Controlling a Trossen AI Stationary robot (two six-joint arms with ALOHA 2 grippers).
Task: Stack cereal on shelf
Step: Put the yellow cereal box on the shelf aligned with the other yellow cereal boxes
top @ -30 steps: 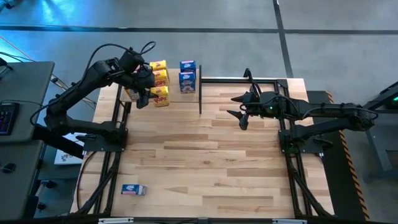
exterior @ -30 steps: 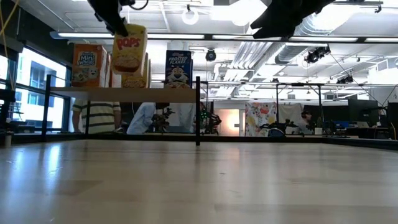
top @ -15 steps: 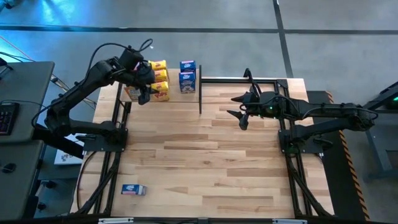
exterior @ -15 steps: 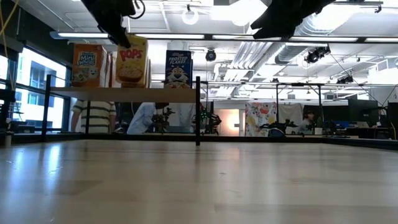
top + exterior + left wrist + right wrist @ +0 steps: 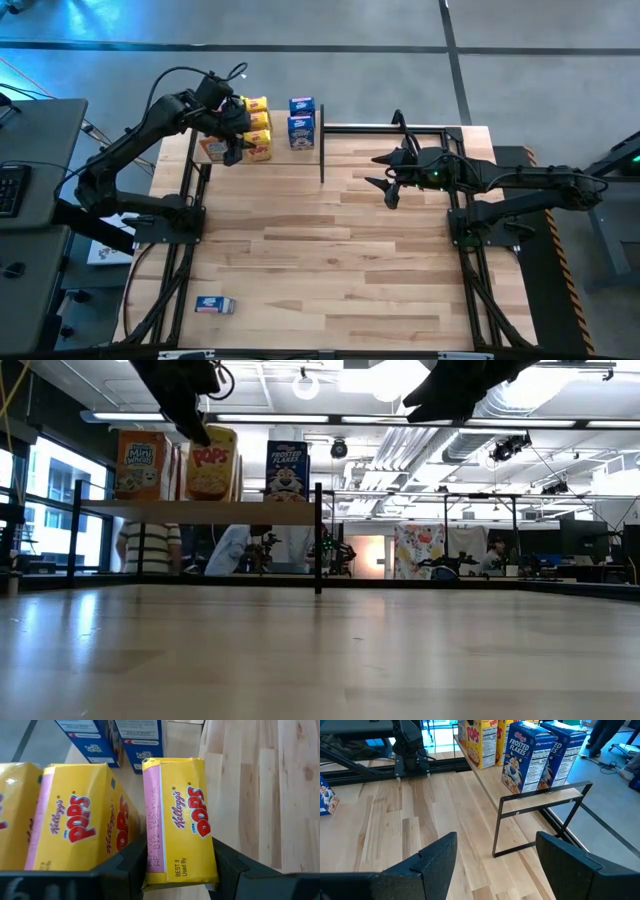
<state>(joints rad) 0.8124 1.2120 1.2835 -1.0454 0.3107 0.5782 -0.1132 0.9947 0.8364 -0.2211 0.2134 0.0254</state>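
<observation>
The left pincer (image 5: pixel 177 870), clenched across the light, crushable yellow Corn Pops box's (image 5: pixel 180 820) narrow sides, needs gentle pressure.

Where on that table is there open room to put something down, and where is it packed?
The table is bare between the lone blue box near its front-left corner and the shelf. The shelf is crowded: yellow boxes, blue boxes, and the left gripper placing another yellow box.

Both arms are dark, built from jointed tubular links. A thin black cable loops above the left arm (image 5: pixel 130 150) near its wrist. The right arm (image 5: pixel 530 185) shows a small green light just behind the fingers. Each finger is broad, flat, matte black.
</observation>
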